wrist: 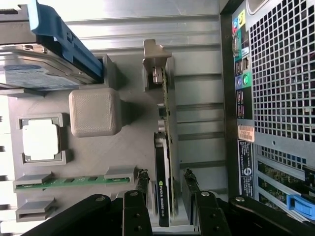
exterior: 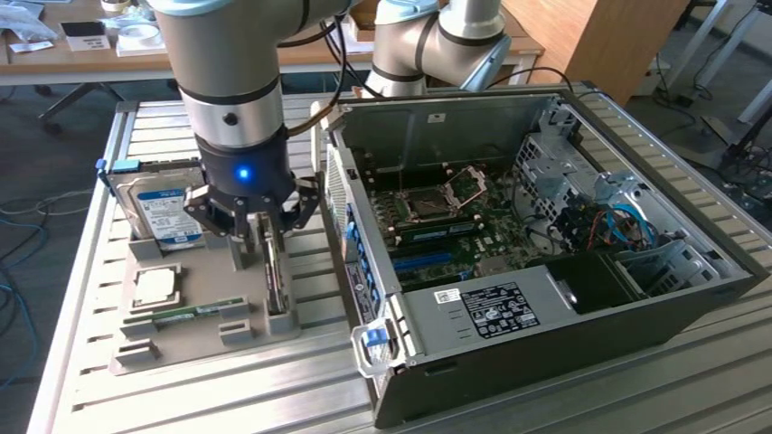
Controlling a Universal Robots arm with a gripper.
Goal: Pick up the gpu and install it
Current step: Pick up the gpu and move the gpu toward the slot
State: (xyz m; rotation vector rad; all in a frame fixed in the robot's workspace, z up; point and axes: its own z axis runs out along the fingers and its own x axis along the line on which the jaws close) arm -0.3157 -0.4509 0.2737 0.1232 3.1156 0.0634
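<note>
The gpu (exterior: pixel 277 282) stands on its edge in a slot of the grey holder tray (exterior: pixel 193 348), just to the exterior view's left of the open PC case (exterior: pixel 543 226). In the wrist view the gpu (wrist: pixel 166 147) shows a black shroud on one face, a greenish board on the other and a silver bracket at its far end. My gripper (exterior: pixel 262 242) is lowered over it. My gripper (wrist: pixel 166 178) is open, one finger on each side of the card, with a small gap on both sides.
On the tray (wrist: pixel 123 157) a blue-labelled hard drive (exterior: pixel 163 203) stands upright, a CPU (exterior: pixel 157 285) lies flat and a green memory stick (exterior: pixel 193 314) lies in its cradle. The case's motherboard (exterior: pixel 435 226) is exposed. Desks and a second arm stand behind.
</note>
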